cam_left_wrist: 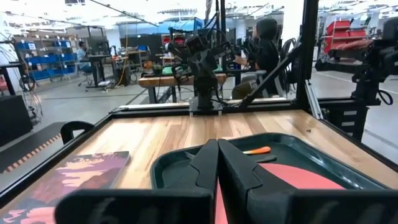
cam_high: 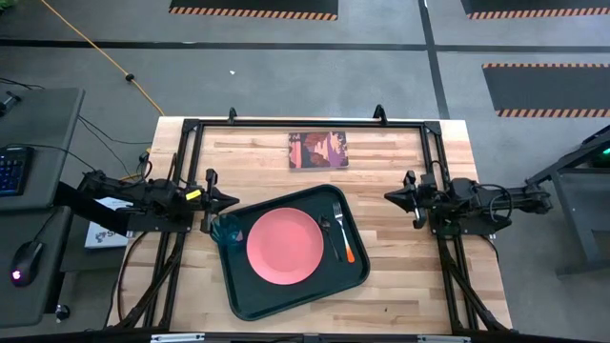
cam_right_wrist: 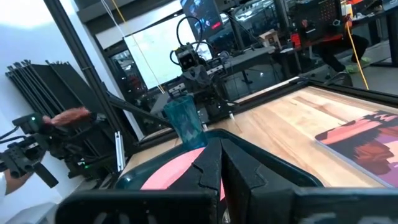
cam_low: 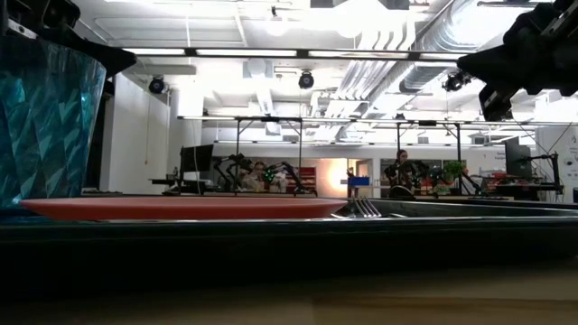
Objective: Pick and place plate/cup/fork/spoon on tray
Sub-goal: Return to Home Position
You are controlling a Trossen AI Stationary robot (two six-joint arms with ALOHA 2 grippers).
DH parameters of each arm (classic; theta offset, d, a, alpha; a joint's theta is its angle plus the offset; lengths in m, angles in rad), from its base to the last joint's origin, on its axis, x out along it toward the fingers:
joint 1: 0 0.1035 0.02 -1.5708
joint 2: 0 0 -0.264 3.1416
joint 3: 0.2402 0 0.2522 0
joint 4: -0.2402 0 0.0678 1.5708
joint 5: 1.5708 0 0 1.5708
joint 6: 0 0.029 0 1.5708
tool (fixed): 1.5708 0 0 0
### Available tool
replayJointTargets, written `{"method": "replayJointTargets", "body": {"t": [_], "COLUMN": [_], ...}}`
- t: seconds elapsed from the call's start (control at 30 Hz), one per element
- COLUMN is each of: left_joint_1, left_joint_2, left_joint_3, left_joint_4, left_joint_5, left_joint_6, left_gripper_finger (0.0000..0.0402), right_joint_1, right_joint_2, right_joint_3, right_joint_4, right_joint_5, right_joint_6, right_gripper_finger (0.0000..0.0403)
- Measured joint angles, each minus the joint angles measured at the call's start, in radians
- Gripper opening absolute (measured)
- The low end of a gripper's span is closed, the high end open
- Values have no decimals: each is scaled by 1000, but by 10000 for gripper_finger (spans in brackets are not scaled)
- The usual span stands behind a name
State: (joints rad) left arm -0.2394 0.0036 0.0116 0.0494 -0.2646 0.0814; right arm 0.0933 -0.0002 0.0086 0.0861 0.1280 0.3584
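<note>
Table [cam_high: 400, 286], tray [cam_high: 250, 297] holding plate [cam_high: 286, 246], cup [cam_high: 229, 230], fork [cam_high: 344, 235], spoon [cam_high: 329, 236], left claw [cam_high: 233, 201], right claw [cam_high: 389, 196] closed

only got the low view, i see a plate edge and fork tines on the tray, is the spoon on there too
Observer: Yes, the spoon lies on the tray, between the plate and the fork.
Operator: ok and are the arms off the tray, holding anything
Observer: The left gripper and the right gripper sit on opposite sides of the tray, not over it, with jaws shut and empty.
</note>
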Motion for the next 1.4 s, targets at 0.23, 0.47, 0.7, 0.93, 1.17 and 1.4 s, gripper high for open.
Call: {"method": "replayJointTargets", "body": {"t": [0.23, 0.47, 0.7, 0.93, 1.17, 1.4], "left_joint_1": [0, 0, 0, 0, 0, 0], "left_joint_2": [8, 9, 9, 9, 9, 9], "left_joint_3": [0, 0, 0, 0, 0, 0], "left_joint_4": [0, 1, 1, 1, 1, 0], "left_joint_5": [0, 0, 0, 0, 0, 0], "left_joint_6": [0, 0, 0, 0, 0, 0], "left_gripper_finger": [0, 0, 0, 0, 0, 0], "right_joint_1": [0, 0, 0, 0, 0, 0], "right_joint_2": [19, 19, 19, 19, 20, 20], "right_joint_3": [0, 0, 0, 0, 0, 0], "right_joint_4": [-2, -4, -16, -34, -47, -47], "right_joint_5": [0, 0, 0, 0, 0, 0], "right_joint_6": [0, 0, 0, 0, 0, 0], "right_gripper_finger": [0, 0, 0, 0, 0, 0]}}
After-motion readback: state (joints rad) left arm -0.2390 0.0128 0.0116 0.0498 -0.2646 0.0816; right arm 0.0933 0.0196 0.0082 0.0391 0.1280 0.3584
